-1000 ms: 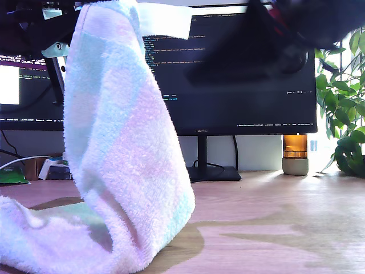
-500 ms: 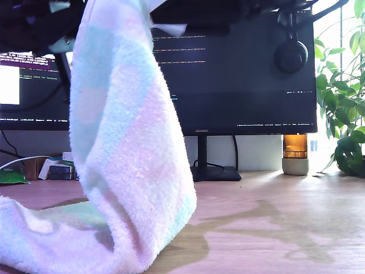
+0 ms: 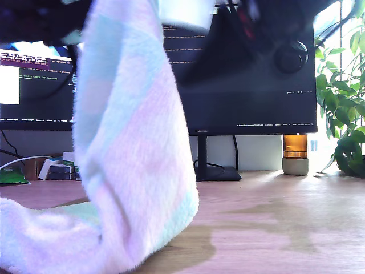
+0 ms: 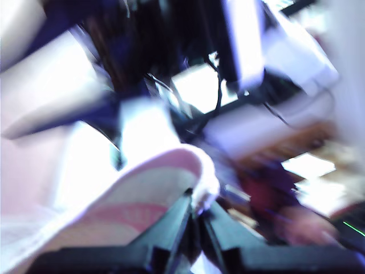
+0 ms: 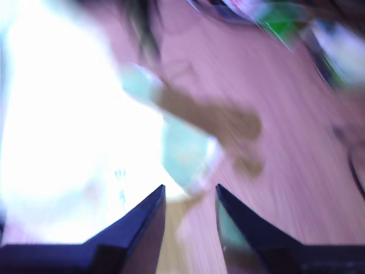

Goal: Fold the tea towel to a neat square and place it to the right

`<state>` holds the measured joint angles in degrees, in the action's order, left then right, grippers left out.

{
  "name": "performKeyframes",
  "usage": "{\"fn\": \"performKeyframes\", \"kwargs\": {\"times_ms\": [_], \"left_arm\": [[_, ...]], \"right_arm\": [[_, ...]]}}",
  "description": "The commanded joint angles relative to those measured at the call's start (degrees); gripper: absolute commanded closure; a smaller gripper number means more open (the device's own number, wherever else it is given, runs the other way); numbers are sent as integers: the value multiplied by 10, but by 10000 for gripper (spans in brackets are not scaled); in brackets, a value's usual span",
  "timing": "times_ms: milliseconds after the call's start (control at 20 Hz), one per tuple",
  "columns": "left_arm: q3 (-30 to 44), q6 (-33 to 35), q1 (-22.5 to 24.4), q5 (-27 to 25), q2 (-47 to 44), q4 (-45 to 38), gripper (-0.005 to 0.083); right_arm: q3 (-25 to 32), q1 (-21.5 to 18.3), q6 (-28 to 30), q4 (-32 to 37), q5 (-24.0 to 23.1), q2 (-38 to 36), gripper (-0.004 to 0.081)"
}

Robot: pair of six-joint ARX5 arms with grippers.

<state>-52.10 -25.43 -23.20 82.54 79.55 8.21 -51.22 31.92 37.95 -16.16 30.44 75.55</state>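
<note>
Hanging from the top of the exterior view, the towel [image 3: 134,142] drops as a thick fluffy sheet, pale mint and pink in soft blocks, and its lower end bends where it meets the table [image 3: 274,228], trailing off toward the exterior view's left. A white tag [image 3: 185,12] shows near its top edge, blurred. My first gripper [image 4: 197,214] has its dark jaws pressed together on a pink-and-white edge of the towel, which curls just over the tips. My second gripper [image 5: 190,197] has its jaws parted with bare wood between them, and a bright, washed-out mass of towel lies just beyond. Behind the towel stands a dark monitor [image 3: 251,85].
</note>
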Motion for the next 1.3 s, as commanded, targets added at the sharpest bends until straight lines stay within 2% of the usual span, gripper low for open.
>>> {"fn": "performKeyframes", "kwargs": {"times_ms": [0, 100, 250, 350, 450, 550, 750, 900, 1100, 1200, 1250], "left_arm": [[-34, 0, 5, 1, -4, -4, 797], [-71, -1, 5, -3, -4, 12, 797], [-122, 5, 6, -82, -4, 31, 797], [-147, 43, 6, -150, 9, 55, 797], [-165, 96, 6, -222, 33, 75, 797], [-196, 128, 6, -267, 75, 74, 797], [-327, 156, 7, -266, 178, 106, 797], [-450, 186, 6, -234, 214, 168, 797], [-547, 279, -23, -198, 208, 314, 797], [-554, 340, -49, -203, 206, 412, 797], [-552, 397, -63, -218, 207, 467, 797]], "right_arm": [[-4, -5, -7, -7, 9, -1, 583], [-4, -28, -10, -9, -37, -1, 582], [-4, -47, -69, -9, -82, 3, 584], [-4, -65, -113, -11, -97, 3, 654], [-4, -74, -129, -12, -119, 3, 776], [-4, -80, -141, -8, -128, 3, 783], [-4, -81, -142, -16, -141, 3, 782], [-4, -82, -142, -24, -164, 3, 782], [-4, -90, -143, -20, -164, 3, 782], [-4, -93, -152, -12, -163, 3, 782], [-4, -93, -157, -11, -161, 3, 782]]}}
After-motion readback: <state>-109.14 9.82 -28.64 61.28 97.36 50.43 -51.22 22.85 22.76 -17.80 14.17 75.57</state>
